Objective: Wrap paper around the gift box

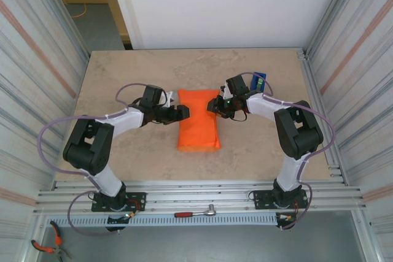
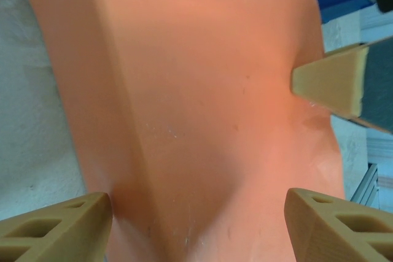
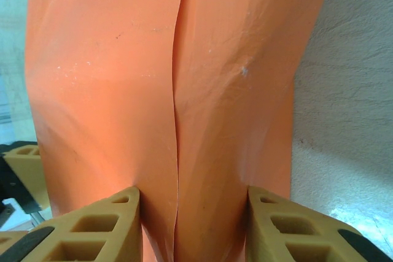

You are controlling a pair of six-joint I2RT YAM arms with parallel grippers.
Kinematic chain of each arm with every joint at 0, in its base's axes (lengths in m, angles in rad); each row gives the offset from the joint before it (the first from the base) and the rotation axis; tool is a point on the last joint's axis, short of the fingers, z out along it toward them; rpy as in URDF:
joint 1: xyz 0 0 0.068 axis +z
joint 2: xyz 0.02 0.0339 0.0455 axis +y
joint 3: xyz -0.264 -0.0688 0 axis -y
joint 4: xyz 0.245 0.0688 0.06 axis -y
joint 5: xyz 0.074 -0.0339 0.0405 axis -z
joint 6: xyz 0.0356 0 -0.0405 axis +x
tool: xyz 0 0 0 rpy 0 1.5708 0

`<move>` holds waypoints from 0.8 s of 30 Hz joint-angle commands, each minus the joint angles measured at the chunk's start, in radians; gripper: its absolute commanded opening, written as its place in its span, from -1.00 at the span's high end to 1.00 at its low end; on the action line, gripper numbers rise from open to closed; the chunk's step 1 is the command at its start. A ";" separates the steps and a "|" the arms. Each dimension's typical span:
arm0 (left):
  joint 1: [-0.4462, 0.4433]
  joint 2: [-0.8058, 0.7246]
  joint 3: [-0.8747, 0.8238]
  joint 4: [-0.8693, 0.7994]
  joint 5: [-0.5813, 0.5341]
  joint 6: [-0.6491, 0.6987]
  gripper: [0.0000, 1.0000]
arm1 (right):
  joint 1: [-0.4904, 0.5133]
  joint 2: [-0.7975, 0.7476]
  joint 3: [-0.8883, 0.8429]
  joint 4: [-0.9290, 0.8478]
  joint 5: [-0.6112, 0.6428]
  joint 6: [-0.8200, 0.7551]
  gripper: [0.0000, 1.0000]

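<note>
My right gripper (image 3: 193, 196) is clenched on the paper (image 1: 198, 121), its overlapping edge running between the jaws. My left gripper (image 2: 198, 196) is released, straddling the opposite edge, bare table (image 1: 123, 72) outward of it. Gift box hidden.

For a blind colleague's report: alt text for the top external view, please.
Folded orange paper lies on the table, the left gripper at its left edge, the right gripper at its right. A blue tape dispenser sits beyond the right gripper.
</note>
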 commanded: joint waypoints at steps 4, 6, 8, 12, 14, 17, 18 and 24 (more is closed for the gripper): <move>-0.027 0.031 0.002 0.015 -0.029 0.054 -0.51 | 0.004 0.021 -0.029 -0.038 0.041 0.014 0.33; -0.037 0.040 0.003 -0.009 -0.055 0.066 -0.52 | 0.004 0.022 -0.031 -0.038 0.037 0.013 0.33; -0.047 0.050 0.005 -0.034 -0.080 0.080 -0.52 | 0.004 0.023 -0.028 -0.036 0.032 0.013 0.34; -0.076 0.071 0.022 -0.105 -0.157 0.112 -0.52 | 0.003 0.022 -0.018 -0.038 0.028 0.013 0.33; -0.081 0.077 0.020 -0.121 -0.184 0.112 -0.52 | -0.001 0.022 -0.010 -0.042 0.021 0.015 0.32; -0.082 0.080 0.012 -0.135 -0.211 0.109 -0.51 | -0.008 0.019 0.008 -0.049 0.009 0.014 0.25; -0.082 0.082 0.009 -0.138 -0.216 0.110 -0.50 | -0.011 0.014 0.016 -0.052 0.006 0.014 0.20; -0.082 0.086 -0.007 -0.139 -0.230 0.098 -0.46 | -0.030 -0.035 0.039 -0.067 -0.005 0.013 -0.16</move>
